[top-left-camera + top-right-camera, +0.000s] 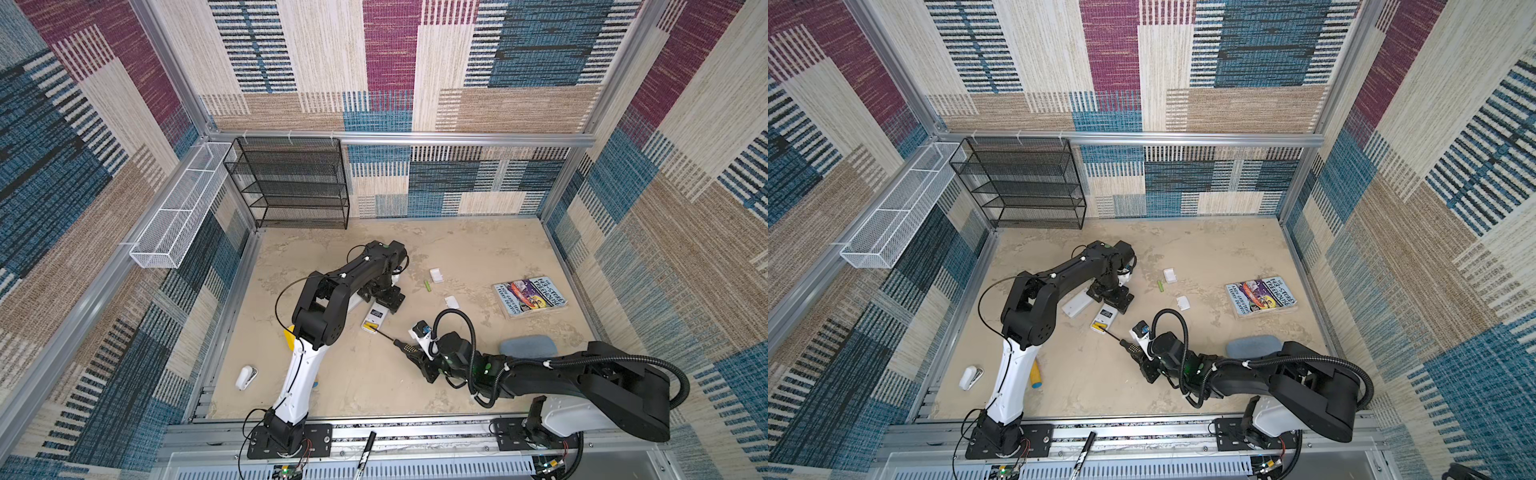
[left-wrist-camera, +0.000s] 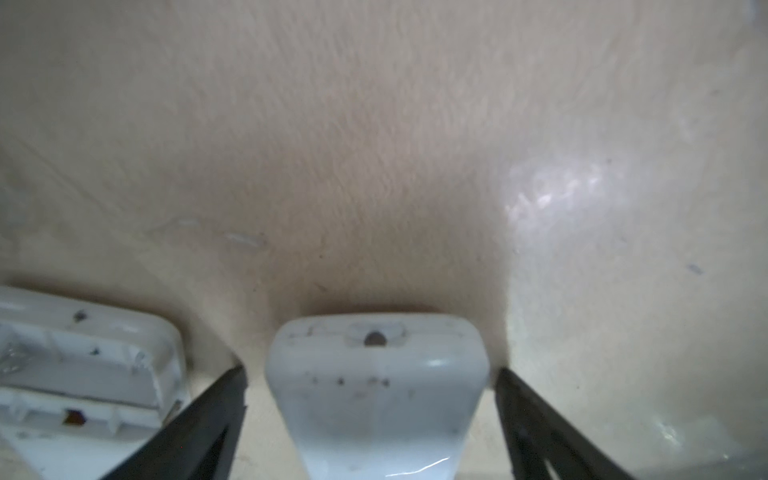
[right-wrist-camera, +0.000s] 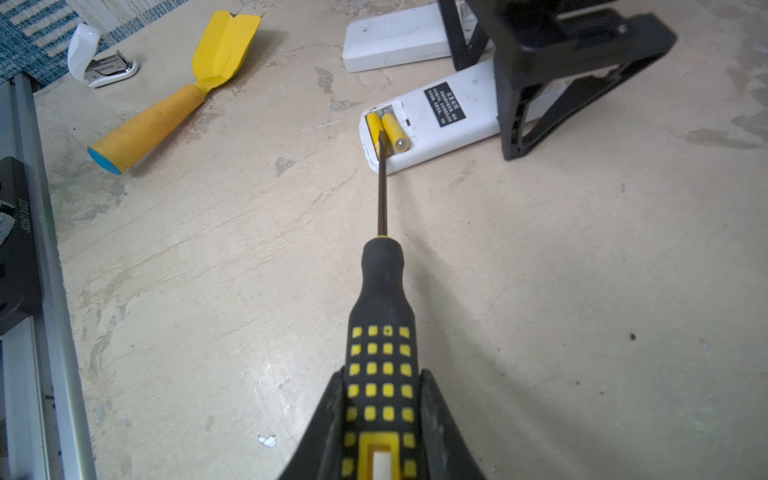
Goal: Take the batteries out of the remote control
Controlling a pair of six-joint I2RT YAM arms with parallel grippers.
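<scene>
- Across the surface (image 1: 457, 249): work gathered near centre in both top views, laid flat within reach of both arms.
- With the left gripper (image 2: 370, 372) spread: straddling the remote control (image 3: 449, 120), a gap showing at each flank; judged placed to stop it sliding, not clamping it now.
- With the right gripper (image 3: 381, 382) pinching the screwdriver (image 3: 380, 291) by its handle: shaft aimed toward 10 o'clock in a top view, presumably to pry inside the housing where the gripper itself would not fit.
- That remote control lying back up, cover off, open bay turned to about 7 o'clock, toward the tool.
- Tip of the screwdriver set over the seam between two cells at the bay's end; contact impossible to confirm.
- Both yellow batteries (image 3: 388, 129) side by side, seated in the bay, not yet out.
- One green battery (image 1: 427, 286) loose at 2 o'clock of the remote control, well apart.
</scene>
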